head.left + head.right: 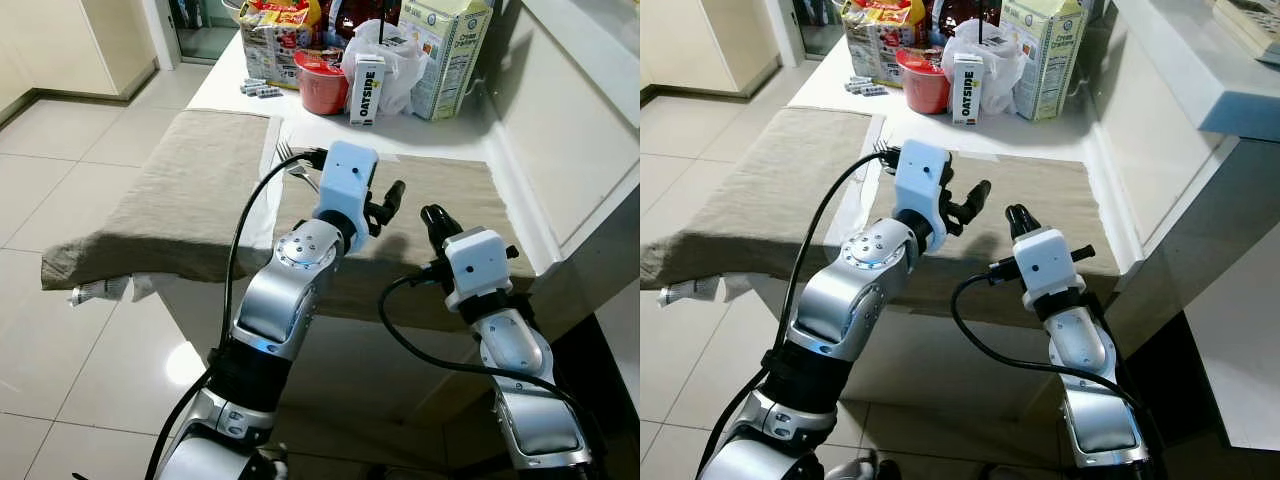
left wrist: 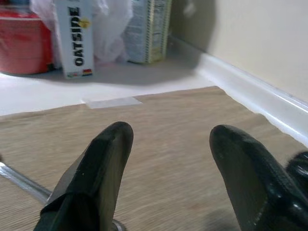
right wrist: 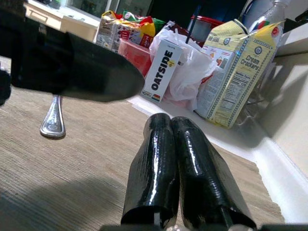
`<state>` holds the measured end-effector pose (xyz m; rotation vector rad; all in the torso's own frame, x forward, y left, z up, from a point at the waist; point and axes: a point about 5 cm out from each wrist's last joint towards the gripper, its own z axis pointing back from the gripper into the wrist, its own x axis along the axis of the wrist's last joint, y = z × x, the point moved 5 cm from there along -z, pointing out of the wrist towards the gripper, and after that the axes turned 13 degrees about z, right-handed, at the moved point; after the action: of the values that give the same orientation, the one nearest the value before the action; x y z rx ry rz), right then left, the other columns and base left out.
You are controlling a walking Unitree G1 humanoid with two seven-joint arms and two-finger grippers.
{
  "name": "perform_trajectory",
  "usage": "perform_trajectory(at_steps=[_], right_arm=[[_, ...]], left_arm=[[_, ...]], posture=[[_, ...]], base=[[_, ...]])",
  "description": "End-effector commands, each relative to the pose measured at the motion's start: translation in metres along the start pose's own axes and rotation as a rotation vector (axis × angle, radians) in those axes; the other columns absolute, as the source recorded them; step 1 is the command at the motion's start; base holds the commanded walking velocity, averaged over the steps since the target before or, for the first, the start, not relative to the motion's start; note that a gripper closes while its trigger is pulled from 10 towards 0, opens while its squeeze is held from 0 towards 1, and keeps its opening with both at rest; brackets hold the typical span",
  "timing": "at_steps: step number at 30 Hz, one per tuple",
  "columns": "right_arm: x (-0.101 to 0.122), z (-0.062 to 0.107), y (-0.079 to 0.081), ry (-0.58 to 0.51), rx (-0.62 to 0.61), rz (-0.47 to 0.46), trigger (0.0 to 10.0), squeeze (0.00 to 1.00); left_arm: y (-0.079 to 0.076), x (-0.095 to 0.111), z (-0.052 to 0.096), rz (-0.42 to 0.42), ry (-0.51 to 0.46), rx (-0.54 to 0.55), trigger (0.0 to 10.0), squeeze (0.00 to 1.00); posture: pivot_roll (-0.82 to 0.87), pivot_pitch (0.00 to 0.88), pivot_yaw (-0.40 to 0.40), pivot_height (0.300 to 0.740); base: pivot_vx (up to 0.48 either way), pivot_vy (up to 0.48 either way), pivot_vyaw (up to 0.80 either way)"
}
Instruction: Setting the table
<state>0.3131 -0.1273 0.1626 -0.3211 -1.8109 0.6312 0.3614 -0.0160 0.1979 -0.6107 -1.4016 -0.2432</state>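
Left hand [image 1: 392, 203] hovers wide open over the placemat [image 1: 440, 200], right hand [image 1: 436, 222] pinched shut and empty; fork [image 1: 296, 166] is laid, other settings look outstanding.

Beige woven placemat [image 1: 440, 200]; silver fork [image 1: 296, 163]; red bowl [image 1: 322, 85]; white Oatside carton [image 1: 367, 90].

I read "OATSIDE" running vertically on the small white carton [image 1: 367, 89] at upper centre of my head view. In my right wrist view, the cracker box [image 3: 240, 72] at upper right reads "Cream Crackers"; its smaller print is too small to read.
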Motion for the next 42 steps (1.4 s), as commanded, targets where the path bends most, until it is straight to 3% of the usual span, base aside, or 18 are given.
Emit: perform_trajectory(at_steps=[1,11,19,29,30,31,32,33,37,42], right_arm=[[0.000,-0.002,-0.004,-0.005,-0.017,-0.002,10.0,0.00],[0.001,-0.001,-0.008,-0.005,-0.037,-0.011,10.0,0.00],[0.001,0.001,-0.009,-0.001,-0.036,-0.008,10.0,0.00],[0.000,0.003,-0.009,0.006,-0.035,-0.005,10.0,0.00],[0.000,0.003,-0.009,0.007,-0.035,-0.005,10.0,0.00],[0.000,0.003,-0.009,0.007,-0.035,-0.006,10.0,0.00],[0.000,0.003,-0.009,0.009,-0.034,-0.006,10.0,0.00],[0.000,0.003,-0.008,0.010,-0.034,-0.006,10.0,0.00],[0.000,0.003,-0.009,0.009,-0.035,-0.007,10.0,0.00],[-0.001,0.003,-0.008,0.012,-0.031,-0.008,10.0,0.00]], left_arm=[[-0.007,-0.006,0.000,0.008,0.024,-0.031,0.0,0.00],[0.011,-0.017,-0.001,-0.022,0.074,0.001,0.0,0.00],[0.039,-0.019,-0.009,-0.062,0.079,0.069,0.0,0.00],[0.038,-0.018,-0.019,-0.102,0.093,0.050,0.0,0.00],[0.038,-0.019,-0.019,-0.104,0.097,0.052,2.0,0.00],[0.038,-0.019,-0.020,-0.104,0.099,0.055,2.0,0.00],[0.038,-0.020,-0.020,-0.098,0.103,0.055,4.0,0.00],[0.038,-0.020,-0.020,-0.096,0.106,0.055,4.0,0.00],[0.041,-0.023,-0.021,-0.098,0.119,0.068,10.0,0.00],[0.046,-0.027,-0.021,-0.091,0.131,0.077,10.0,0.00]], posture=[[-0.06,0.045,-0.009,0.740],[-0.07,0.052,0.000,0.740],[-0.08,0.058,0.001,0.740],[-0.09,0.061,0.005,0.740],[-0.09,0.061,0.005,0.740],[-0.09,0.061,0.005,0.740],[-0.09,0.068,0.007,0.740],[-0.09,0.068,0.007,0.740],[-0.09,0.068,0.007,0.740],[-0.09,0.068,0.007,0.740]], base=[[0.000,0.000,0.00],[0.000,0.000,0.00],[0.000,0.000,0.00],[0.000,0.000,0.00],[0.000,0.000,0.00],[0.000,0.000,0.00],[0.000,0.000,0.00],[0.000,0.000,0.00],[0.000,0.000,0.00],[0.000,0.000,0.00]])
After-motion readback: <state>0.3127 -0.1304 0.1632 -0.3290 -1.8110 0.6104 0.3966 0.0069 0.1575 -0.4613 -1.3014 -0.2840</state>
